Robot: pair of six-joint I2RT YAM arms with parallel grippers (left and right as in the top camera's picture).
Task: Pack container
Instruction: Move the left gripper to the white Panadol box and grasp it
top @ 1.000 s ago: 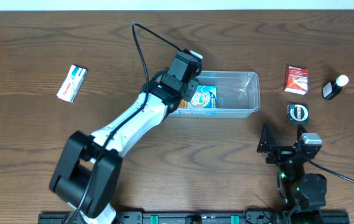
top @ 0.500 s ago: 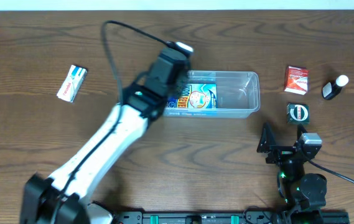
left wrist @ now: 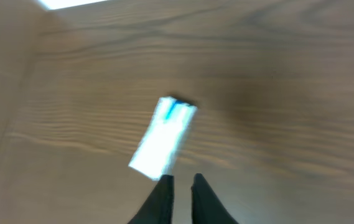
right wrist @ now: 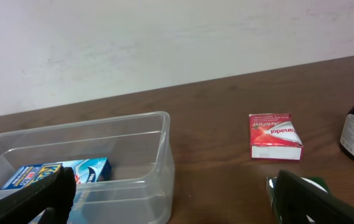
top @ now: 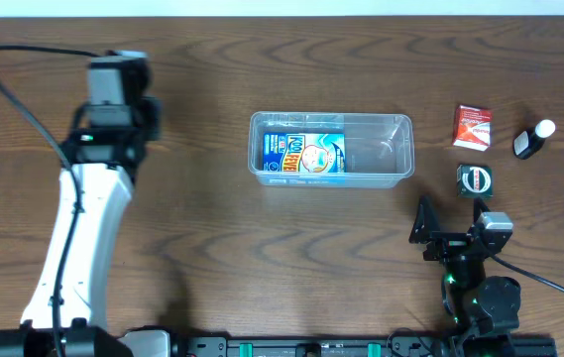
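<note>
left gripper hangs nearly closed, empty, above one white box; right gripper gapes. one container holds one blue box.

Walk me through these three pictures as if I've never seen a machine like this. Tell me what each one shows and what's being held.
These are two robot arms at a wooden table. The top-down picture comes from a fixed camera above; the other two come from cameras on each arm's wrist.

From above, the white left arm reaches to the far left, and its left hand hovers near a small white and blue box, blurred in the wrist view. Its fingers are nearly together and hold nothing.

The right hand rests near the table's front edge, fingers wide apart and empty.

In the middle stands the clear container, already holding a blue box. To its right lie a red box, a dark bottle with a white cap and a small black box.
</note>
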